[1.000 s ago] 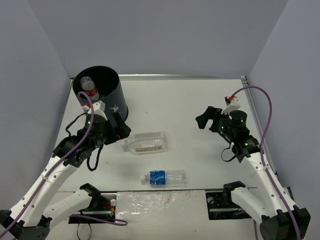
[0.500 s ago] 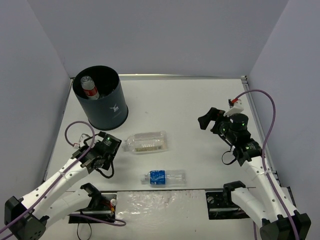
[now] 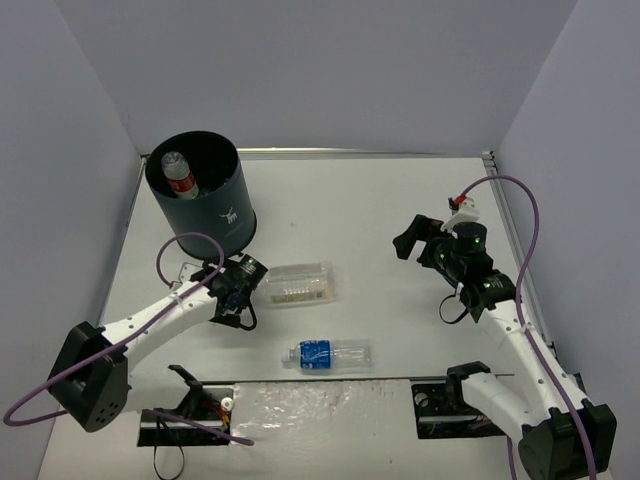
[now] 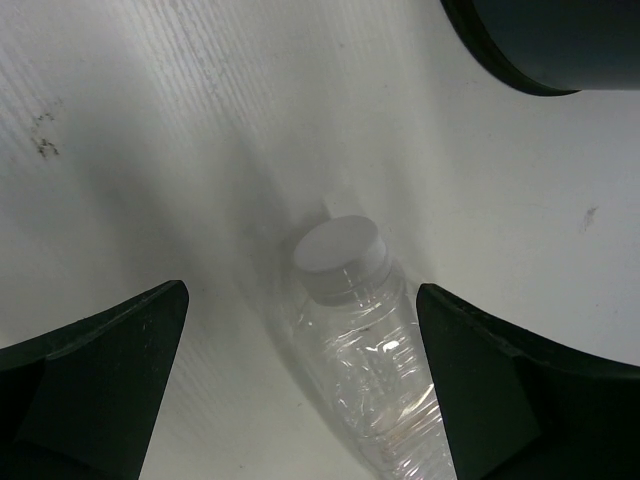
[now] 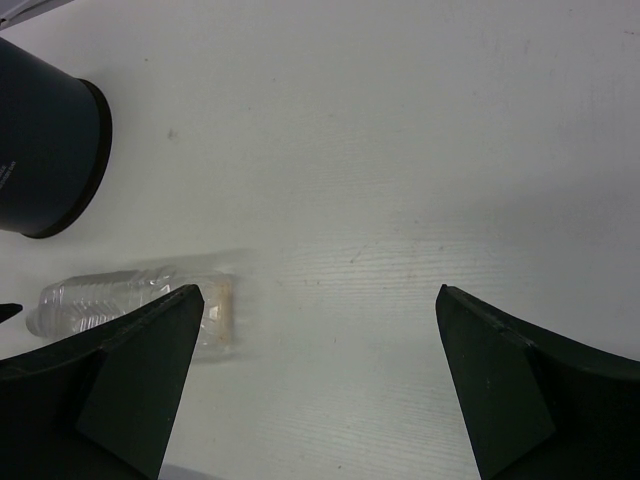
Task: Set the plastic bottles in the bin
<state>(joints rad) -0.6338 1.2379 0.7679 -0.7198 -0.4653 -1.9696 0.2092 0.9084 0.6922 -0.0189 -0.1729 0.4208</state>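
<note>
The dark bin (image 3: 203, 196) stands at the far left with a red-labelled bottle (image 3: 179, 176) inside. A wide ribbed clear bottle (image 3: 296, 284) lies mid-table, its cap toward the left. My left gripper (image 3: 243, 282) is open at that cap end; in the left wrist view the bottle (image 4: 375, 360) lies between the open fingers, nearer the right one, untouched as far as I can see. A blue-labelled bottle (image 3: 328, 354) lies near the front. My right gripper (image 3: 412, 237) is open and empty over the right side; its view shows the ribbed bottle (image 5: 140, 310) and bin (image 5: 45, 150).
White walls close in the table at the left, back and right. The bin's base (image 4: 540, 45) is just beyond the ribbed bottle's cap in the left wrist view. A crinkled clear sheet (image 3: 320, 405) lies at the near edge between the arm bases.
</note>
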